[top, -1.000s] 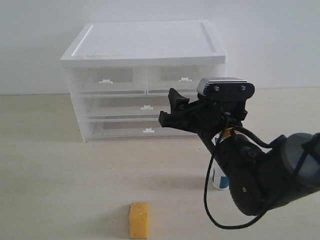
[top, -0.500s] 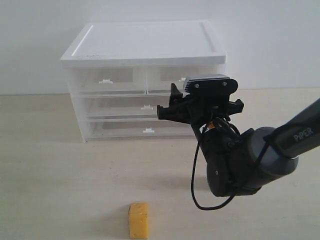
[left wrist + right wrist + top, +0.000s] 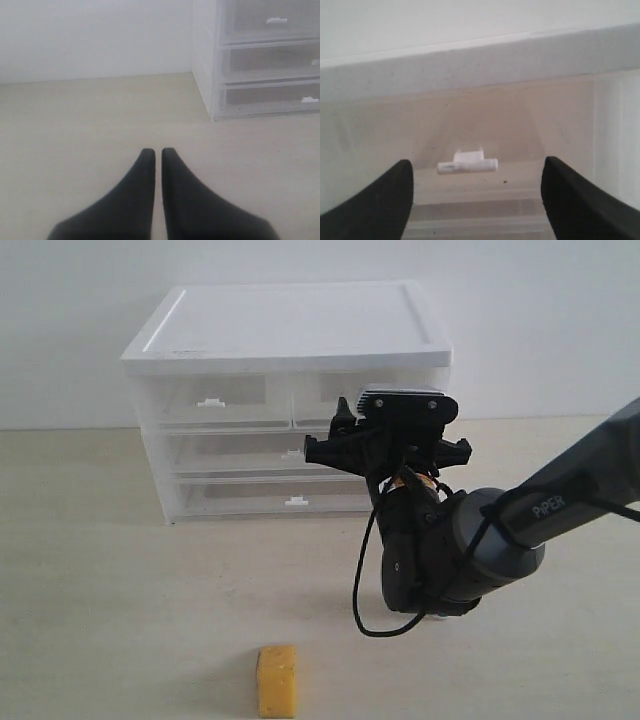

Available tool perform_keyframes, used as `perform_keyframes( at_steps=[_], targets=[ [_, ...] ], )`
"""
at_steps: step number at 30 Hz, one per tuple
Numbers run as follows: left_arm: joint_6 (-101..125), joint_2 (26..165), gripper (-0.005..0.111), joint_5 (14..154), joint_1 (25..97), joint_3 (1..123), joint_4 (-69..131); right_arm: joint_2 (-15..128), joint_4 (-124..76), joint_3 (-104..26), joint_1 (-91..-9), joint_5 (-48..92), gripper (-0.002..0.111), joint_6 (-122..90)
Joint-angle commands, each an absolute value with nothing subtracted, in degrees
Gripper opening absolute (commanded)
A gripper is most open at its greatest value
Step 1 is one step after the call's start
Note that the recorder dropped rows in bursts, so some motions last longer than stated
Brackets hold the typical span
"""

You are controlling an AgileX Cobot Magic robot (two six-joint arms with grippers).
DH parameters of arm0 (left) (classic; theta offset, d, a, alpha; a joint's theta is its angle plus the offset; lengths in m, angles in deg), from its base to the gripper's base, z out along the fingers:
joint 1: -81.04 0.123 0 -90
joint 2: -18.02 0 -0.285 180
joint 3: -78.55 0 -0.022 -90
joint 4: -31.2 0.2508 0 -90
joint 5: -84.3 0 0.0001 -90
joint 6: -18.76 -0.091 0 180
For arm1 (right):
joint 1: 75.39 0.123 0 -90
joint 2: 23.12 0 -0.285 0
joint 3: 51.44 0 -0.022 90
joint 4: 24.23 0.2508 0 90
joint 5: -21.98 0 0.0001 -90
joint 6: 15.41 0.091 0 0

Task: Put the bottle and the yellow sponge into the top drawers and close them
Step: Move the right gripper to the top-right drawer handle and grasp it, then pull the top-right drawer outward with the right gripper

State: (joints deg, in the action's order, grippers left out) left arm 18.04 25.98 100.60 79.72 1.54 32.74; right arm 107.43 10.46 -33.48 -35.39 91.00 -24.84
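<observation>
Sitting near the front edge of the tabletop (image 3: 120, 640), the yellow sponge (image 3: 277, 680) lies untouched; the bottle is out of sight. Left gripper (image 3: 156, 152) rests closed, empty. Right gripper (image 3: 477, 172), jaws wide, faces the shut right top drawer (image 3: 470, 125), its tab handle (image 3: 468, 164) straight ahead, centred between them.

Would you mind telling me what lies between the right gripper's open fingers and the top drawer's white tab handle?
Nothing: in the right wrist view the right gripper faces the top drawer's tab handle across an empty gap.
</observation>
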Motion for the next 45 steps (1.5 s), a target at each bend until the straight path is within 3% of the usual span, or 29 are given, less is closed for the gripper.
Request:
perform_keyframes(
  at_steps=[1,3,6,12,26,45],
  targets=[
    [17.9,25.8,0.004,100.2,79.8,1.3,32.3,108.8,10.0,-36.1,-36.0,89.7,0.066,-25.8],
    [17.9,25.8,0.004,100.2,79.8,1.3,32.3,108.7,10.0,-36.2,-36.0,89.7,0.065,-25.8],
    [17.9,25.8,0.004,100.2,79.8,1.3,32.3,108.7,10.0,-36.2,-36.0,89.7,0.050,-26.0],
    [17.9,25.8,0.004,100.2,79.8,1.3,32.3,108.7,10.0,-36.1,-35.7,88.1,0.001,-26.5],
    [17.9,25.8,0.004,100.2,79.8,1.3,32.3,106.6,13.4,-32.9,-30.0,88.9,0.000,-36.6],
    [17.9,25.8,0.004,100.2,79.8,1.3,32.3,93.3,14.4,-14.2,-29.1,85.9,0.000,-25.6]
  ],
)
